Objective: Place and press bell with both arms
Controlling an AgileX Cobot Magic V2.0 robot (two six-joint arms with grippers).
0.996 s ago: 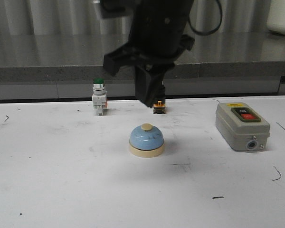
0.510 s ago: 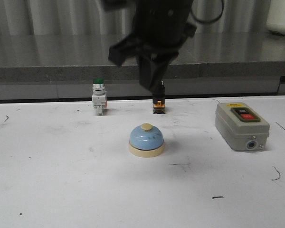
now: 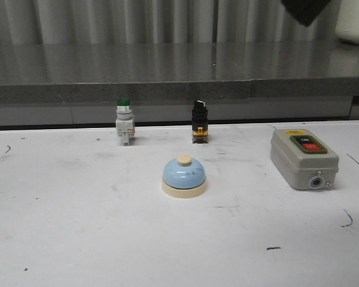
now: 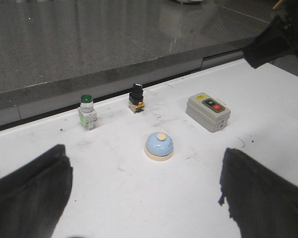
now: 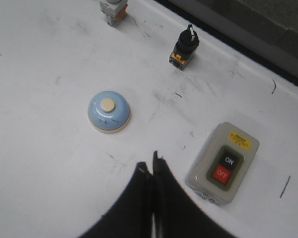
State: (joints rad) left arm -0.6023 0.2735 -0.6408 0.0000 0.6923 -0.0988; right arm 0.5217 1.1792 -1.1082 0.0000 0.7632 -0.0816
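The bell (image 3: 184, 177), light blue with a cream base ring and knob, stands alone on the white table near its middle. My left gripper (image 4: 145, 196) is open and empty, held high and back from the bell (image 4: 159, 146), its dark fingers (image 4: 32, 193) wide apart. My right gripper (image 5: 150, 167) is shut and empty, held high above the table between the bell (image 5: 108, 112) and the switch box. Only a dark tip of an arm (image 3: 305, 9) shows at the top right of the front view.
A grey switch box (image 3: 303, 158) with red and black buttons lies right of the bell. A green-capped push button (image 3: 124, 121) and a black selector switch (image 3: 199, 121) stand behind it. A raised grey ledge (image 3: 167, 89) runs along the table's far edge.
The dark arm that hung over the table just behind the bell has risen up and to the right, almost out of the front view. The bell has not moved.
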